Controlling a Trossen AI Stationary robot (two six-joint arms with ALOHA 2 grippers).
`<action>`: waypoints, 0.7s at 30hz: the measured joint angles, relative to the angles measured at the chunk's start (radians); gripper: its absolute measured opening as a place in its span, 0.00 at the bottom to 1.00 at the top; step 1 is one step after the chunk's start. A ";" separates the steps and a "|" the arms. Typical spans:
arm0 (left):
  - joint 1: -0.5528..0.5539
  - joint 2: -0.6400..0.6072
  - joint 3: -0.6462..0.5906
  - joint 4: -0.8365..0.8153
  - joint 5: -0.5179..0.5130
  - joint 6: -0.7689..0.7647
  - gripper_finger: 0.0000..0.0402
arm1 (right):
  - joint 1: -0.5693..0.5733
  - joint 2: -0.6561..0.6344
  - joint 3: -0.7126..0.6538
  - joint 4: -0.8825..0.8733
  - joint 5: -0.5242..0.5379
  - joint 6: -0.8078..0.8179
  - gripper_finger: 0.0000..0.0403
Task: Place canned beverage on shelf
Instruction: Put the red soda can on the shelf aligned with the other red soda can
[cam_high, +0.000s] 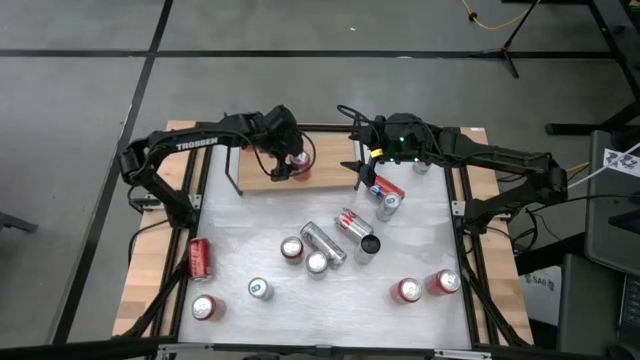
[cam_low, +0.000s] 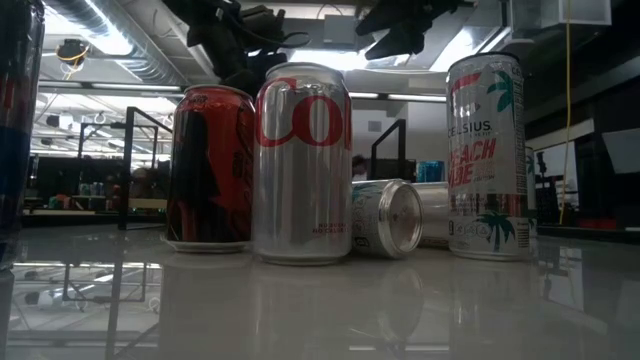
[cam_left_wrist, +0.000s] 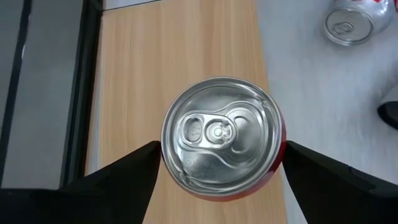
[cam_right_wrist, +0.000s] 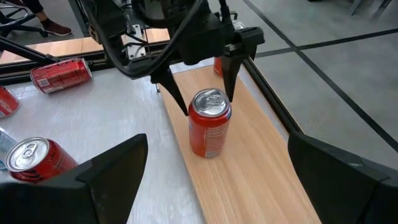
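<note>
A red can (cam_left_wrist: 222, 146) stands upright with its bottom on the light-brown wooden shelf (cam_left_wrist: 180, 56), which lies at the table's far edge (cam_high: 262, 172). My left gripper (cam_high: 288, 160) is above the can, pointing down, with one finger on each side of its top. The right wrist view also shows the can (cam_right_wrist: 209, 127) on the shelf (cam_right_wrist: 261, 168). My right gripper (cam_high: 366, 172) is open and empty. It hovers just to the right of the shelf's right end and faces the can (cam_right_wrist: 217, 155). My left gripper pinches the red can between its two fingers, by the side wall just under the top rim (cam_left_wrist: 281, 149). The fingers (cam_right_wrist: 184, 111) come from above, pointing down, and reach only the can's upper end. The can stands upright, its bottom on the shelf.
Several other cans stand or lie on the white tabletop (cam_high: 240, 225). One red can lies at the left (cam_high: 199, 257), silver ones are in the middle (cam_high: 322, 243), and red ones are at the near right (cam_high: 442, 283). In the low view, a silver cola can (cam_low: 302, 160) and a tall white can (cam_low: 487, 155) stand close by.
</note>
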 joint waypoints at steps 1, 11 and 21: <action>-0.002 0.000 0.000 0.000 -0.007 0.000 0.81 | 0.000 0.000 0.000 0.000 0.000 0.000 0.94; -0.013 0.000 0.000 0.006 -0.028 -0.056 0.73 | 0.000 0.000 0.000 0.000 0.000 0.000 0.94; -0.024 0.000 0.000 0.016 -0.151 -0.331 0.66 | 0.000 0.000 0.000 0.000 0.000 0.000 0.94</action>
